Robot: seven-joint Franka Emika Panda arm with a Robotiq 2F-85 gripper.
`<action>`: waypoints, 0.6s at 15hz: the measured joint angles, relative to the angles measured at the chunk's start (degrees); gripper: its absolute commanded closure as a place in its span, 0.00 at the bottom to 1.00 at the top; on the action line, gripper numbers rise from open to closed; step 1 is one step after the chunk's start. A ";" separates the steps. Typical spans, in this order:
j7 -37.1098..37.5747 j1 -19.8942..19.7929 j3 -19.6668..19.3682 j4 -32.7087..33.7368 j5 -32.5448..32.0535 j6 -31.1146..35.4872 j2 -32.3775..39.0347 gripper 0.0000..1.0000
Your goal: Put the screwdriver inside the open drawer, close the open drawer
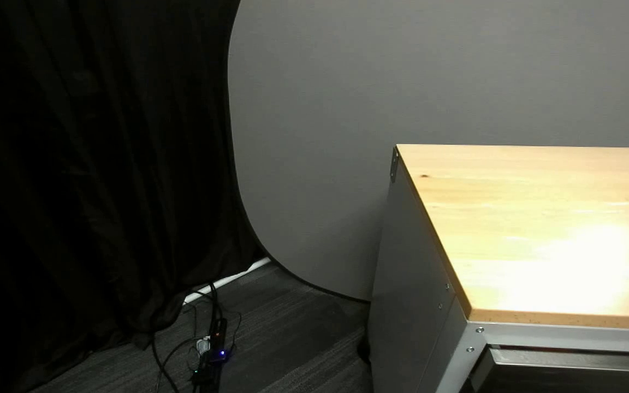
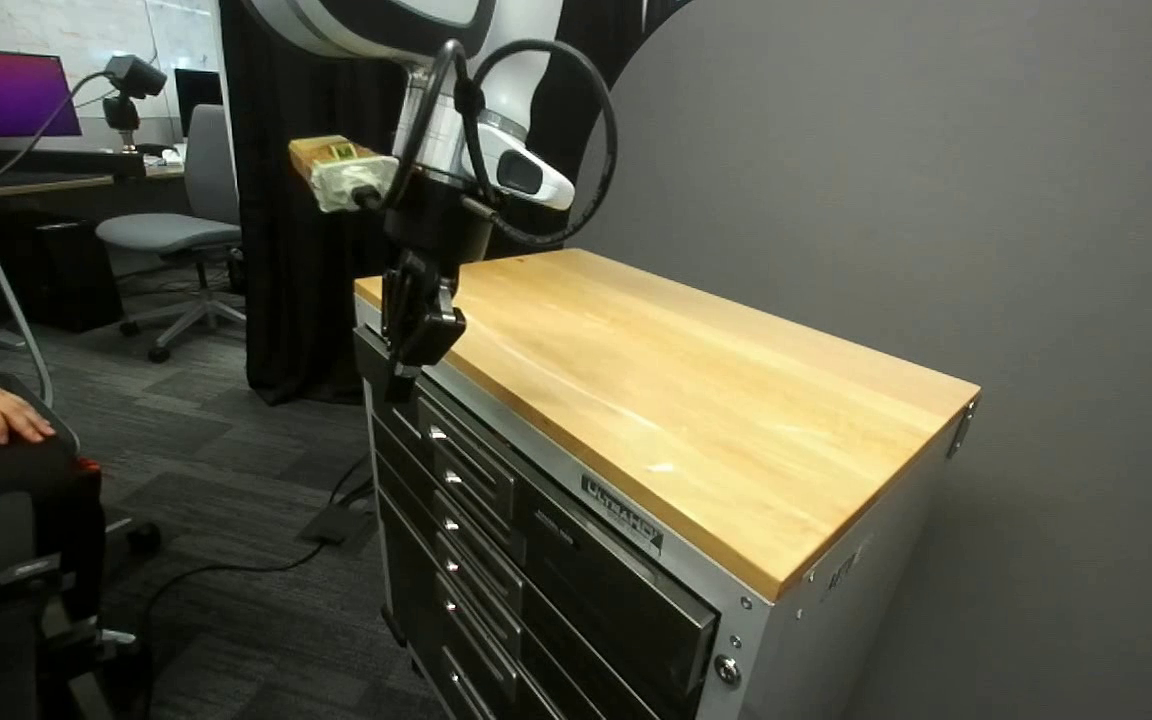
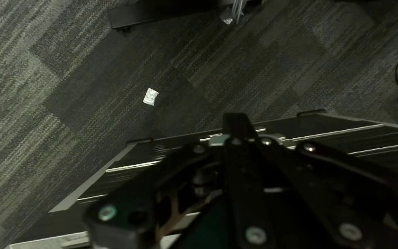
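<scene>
- In an exterior view, the pale wooden worktop (image 1: 484,196) spreads at the right, with strong glare on its near part; below its front edge the open drawer (image 1: 571,358) stands ajar, its light metal rim showing.
- Left of the grey-sided cabinet (image 1: 418,262), a black curtain (image 1: 101,164) hangs next to a grey backdrop (image 1: 309,136); a power strip (image 1: 219,333) sits on the carpet (image 1: 298,338).
- In an exterior view, the Franka arm (image 2: 521,92) reaches down, its Robotiq gripper (image 2: 403,385) in front of the far end of the open drawer, the topmost, just below the worktop. I cannot tell whether they touch.
- Behind, a monitor (image 2: 1,95) with a purple screen stands near a grey office chair (image 2: 171,232).
- In the wrist view, the fingers (image 3: 238,126) are together, with lower drawer fronts (image 3: 330,126) beyond them; a white scrap (image 3: 150,97) and, at the right edge, a black cable (image 3: 397,71) lie on the carpet.
</scene>
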 measured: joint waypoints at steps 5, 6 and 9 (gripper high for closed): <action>-0.91 0.15 1.45 2.08 -0.30 0.72 -0.31 0.73; -0.93 0.22 1.81 2.71 -0.30 0.78 -0.34 0.66; -0.92 0.44 2.62 4.34 -0.25 0.80 -0.34 0.44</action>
